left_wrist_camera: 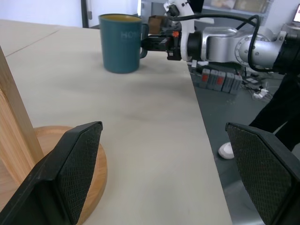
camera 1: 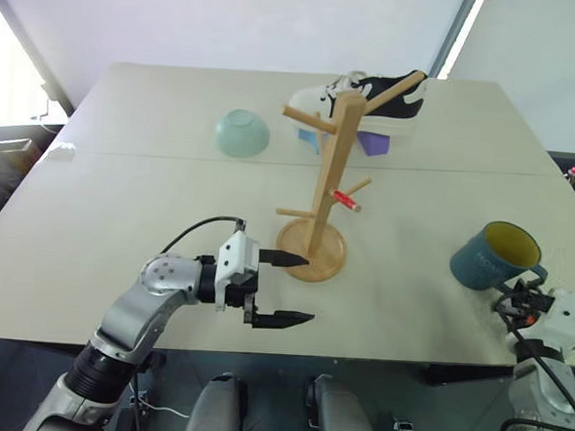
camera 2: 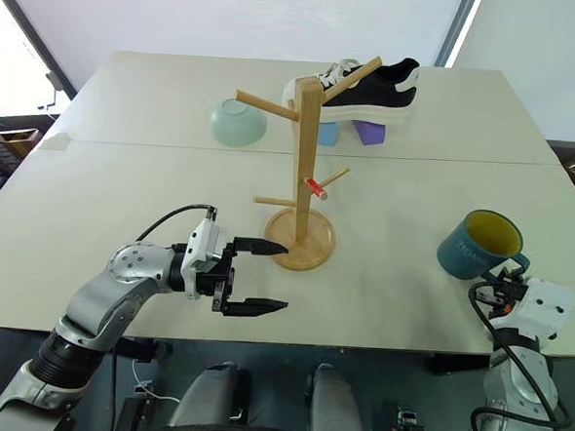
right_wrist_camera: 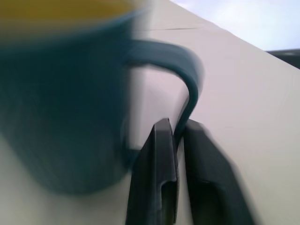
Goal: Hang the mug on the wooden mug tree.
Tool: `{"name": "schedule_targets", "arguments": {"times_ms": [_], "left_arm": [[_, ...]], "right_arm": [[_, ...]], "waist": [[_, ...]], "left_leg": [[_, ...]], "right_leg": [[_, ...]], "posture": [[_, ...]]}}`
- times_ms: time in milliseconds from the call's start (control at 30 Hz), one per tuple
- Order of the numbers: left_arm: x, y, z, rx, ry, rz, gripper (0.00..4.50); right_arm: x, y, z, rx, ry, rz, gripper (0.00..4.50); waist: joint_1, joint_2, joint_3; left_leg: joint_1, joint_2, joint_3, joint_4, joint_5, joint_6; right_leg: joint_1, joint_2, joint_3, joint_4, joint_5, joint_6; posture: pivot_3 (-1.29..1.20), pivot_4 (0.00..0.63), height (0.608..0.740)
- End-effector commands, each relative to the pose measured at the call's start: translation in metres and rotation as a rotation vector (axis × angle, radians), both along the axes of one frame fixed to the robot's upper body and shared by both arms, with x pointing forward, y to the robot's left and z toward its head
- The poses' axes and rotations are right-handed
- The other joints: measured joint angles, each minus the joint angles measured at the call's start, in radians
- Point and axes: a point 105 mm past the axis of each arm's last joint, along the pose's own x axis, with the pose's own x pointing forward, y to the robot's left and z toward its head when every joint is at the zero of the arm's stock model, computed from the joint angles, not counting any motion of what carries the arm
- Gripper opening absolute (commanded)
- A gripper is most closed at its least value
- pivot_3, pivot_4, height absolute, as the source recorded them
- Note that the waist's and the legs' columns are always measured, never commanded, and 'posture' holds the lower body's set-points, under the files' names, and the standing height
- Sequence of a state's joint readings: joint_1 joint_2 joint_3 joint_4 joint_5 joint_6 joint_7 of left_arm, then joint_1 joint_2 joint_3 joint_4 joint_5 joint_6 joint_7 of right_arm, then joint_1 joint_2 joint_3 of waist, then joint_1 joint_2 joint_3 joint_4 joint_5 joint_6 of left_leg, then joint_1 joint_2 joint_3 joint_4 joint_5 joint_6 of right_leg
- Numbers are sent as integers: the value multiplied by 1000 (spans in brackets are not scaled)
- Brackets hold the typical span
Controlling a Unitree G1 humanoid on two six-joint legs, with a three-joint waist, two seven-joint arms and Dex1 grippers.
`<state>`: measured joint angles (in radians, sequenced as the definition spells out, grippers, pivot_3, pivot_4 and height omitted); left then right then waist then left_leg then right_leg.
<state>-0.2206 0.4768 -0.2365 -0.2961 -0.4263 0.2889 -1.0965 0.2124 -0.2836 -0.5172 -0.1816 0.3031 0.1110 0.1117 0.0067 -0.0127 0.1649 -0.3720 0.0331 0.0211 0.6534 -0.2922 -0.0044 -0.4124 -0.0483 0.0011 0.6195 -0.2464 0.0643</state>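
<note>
The dusty-blue mug [camera 1: 490, 255] with a yellow-green inside stands upright near the table's right front edge. My right gripper [right_wrist_camera: 176, 126] comes at it from the front, level, and is shut on the loop handle [right_wrist_camera: 190, 93]; the left wrist view shows the same grip on the mug [left_wrist_camera: 121, 43]. The wooden mug tree [camera 1: 331, 169] stands mid-table on its round base [camera 1: 310, 251], with a red-tipped peg [camera 1: 347, 200] on its right side. My left gripper [camera 1: 305, 289] is open, level and pointing right, with its upper finger over the near rim of the base. Nothing is between its fingers [left_wrist_camera: 65, 173].
A pale mint bowl [camera 1: 242, 134] lies upside down behind and left of the tree. A black-and-white shoe [camera 1: 373, 99] rests on blue and purple blocks [camera 1: 373, 143] at the back. The table's front edge [camera 1: 377, 356] runs just below both grippers.
</note>
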Motion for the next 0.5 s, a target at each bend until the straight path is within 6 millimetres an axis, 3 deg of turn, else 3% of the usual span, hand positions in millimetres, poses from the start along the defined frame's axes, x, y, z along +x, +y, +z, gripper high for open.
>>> {"name": "schedule_targets", "arguments": {"times_ms": [33,167,233,300,400,500], "left_arm": [[-2,0,11,-26,-44,-3,4500],[2,4,10,-23,-42,20,4500],[15,17,6,-21,-27,96,4500],[22,26,4,-13,-21,137,4500],[30,39,3,-6,-17,174,4500],[38,48,4,6,-27,201,4500]], "right_arm": [[2,13,9,-45,-7,73,54],[5,39,18,-178,29,221,54],[1,83,41,-362,30,475,54],[-5,111,53,-477,40,638,54],[-14,144,73,-593,54,832,54],[-14,164,94,-631,23,913,54]], "waist": [[0,0,0],[-3,0,0],[-7,2,-1],[-14,2,-1],[-19,1,0],[-17,-2,1]], "left_leg": [[0,0,0,0,0,0],[0,0,0,0,0,0],[0,0,0,0,0,0],[1,0,0,-1,0,0],[1,1,-1,0,0,0],[0,1,-1,2,0,0]], "right_leg": [[0,0,0,0,0,0],[0,0,0,0,0,0],[0,0,0,0,0,0],[0,1,0,1,0,0],[0,2,0,1,0,1],[0,2,-1,1,0,1]], "posture": [[0,150,740],[0,150,740],[0,150,740],[0,150,740],[0,150,740],[0,150,740]]}}
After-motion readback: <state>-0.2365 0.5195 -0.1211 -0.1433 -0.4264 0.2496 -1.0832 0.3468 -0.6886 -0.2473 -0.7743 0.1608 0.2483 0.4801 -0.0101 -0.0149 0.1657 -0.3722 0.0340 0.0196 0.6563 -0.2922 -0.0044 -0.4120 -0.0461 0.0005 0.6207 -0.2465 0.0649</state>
